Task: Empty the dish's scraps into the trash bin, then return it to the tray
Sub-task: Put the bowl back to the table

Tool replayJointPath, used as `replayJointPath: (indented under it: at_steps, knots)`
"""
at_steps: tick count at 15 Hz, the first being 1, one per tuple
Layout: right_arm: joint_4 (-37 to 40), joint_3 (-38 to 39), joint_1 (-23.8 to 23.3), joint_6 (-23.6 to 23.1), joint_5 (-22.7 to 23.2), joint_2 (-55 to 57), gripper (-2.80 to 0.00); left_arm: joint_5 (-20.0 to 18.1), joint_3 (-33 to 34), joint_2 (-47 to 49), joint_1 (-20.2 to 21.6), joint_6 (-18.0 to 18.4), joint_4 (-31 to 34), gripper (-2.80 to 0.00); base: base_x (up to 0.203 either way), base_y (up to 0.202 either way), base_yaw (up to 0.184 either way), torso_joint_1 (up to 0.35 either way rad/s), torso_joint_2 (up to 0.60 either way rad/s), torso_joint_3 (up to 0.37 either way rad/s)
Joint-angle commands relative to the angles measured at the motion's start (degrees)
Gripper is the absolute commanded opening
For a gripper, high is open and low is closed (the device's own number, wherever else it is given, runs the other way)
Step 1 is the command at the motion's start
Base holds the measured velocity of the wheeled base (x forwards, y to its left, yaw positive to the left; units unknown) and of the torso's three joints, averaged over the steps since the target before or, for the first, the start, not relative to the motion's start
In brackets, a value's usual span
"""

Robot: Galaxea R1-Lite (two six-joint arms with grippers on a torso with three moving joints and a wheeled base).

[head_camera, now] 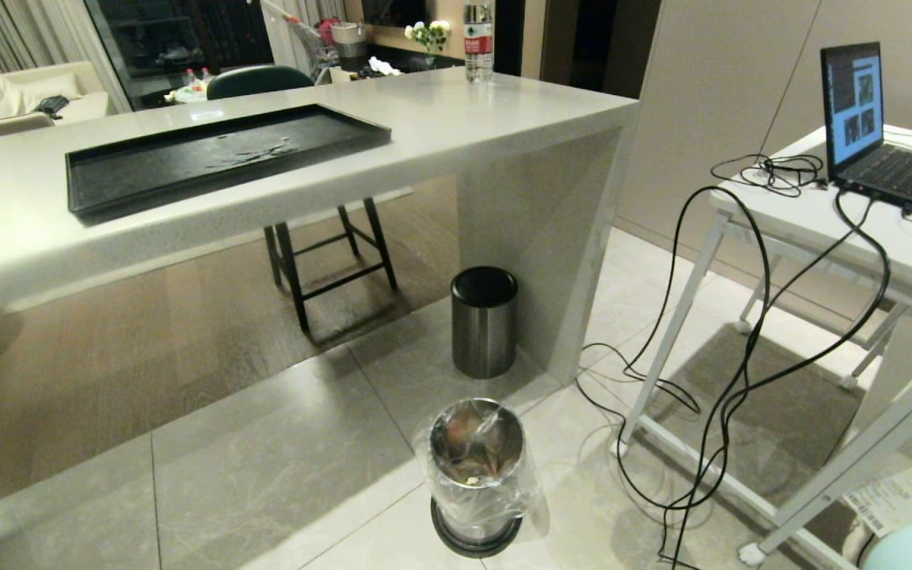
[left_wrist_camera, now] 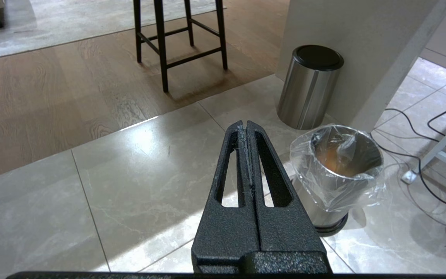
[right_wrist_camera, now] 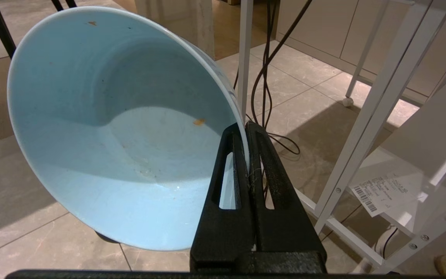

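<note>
The right hand (right_wrist_camera: pixel 246 131) is clamped on the rim of the dish (right_wrist_camera: pixel 122 128) — tipped on its side, nearly clean, a couple of orange flecks stuck inside. The left hand (left_wrist_camera: pixel 246 128) hangs pressed together, holding nothing. The trash bin (head_camera: pixel 477 475) stands on the floor at 6 o'clock; the tray (head_camera: pixel 218 154) lies on the bench at 10 o'clock.

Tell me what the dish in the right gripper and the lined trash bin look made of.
Dish: pale blue, smooth, probably plastic or melamine, given its soft even sheen and thin rim. Trash bin: polished metal, likely steel, with mirror-like reflections inside; its liner is thin clear plastic film, crinkled over the rim.
</note>
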Motion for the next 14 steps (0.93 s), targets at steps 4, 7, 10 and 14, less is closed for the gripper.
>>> replayJointPath:
  at_steps: [4, 7, 10, 14]
  knots:
    - [0.0, 0.0, 0.1, 0.0, 0.0, 0.1, -2.80, 0.1, 0.0, 0.1, -0.1, 0.0, 0.0, -2.80, 0.000, 0.000, 0.000, 0.000, 0.00, 0.000]
    - [0.1, 0.0, 0.1, 0.1, 0.0, 0.1, -2.80, 0.1, 0.0, 0.1, 0.0, 0.0, 0.0, -2.80, 0.000, 0.000, 0.000, 0.000, 0.00, 0.000]
    - [0.0, 0.0, 0.1, 0.0, 0.0, 0.1, -2.80, 0.1, 0.0, 0.1, 0.0, 0.0, 0.0, -2.80, 0.000, 0.000, 0.000, 0.000, 0.00, 0.000]
    - [0.0, 0.0, 0.1, 0.1, 0.1, 0.1, -2.80, 0.1, 0.0, 0.1, 0.0, 0.0, 0.0, -2.80, 0.000, 0.000, 0.000, 0.000, 0.00, 0.000]
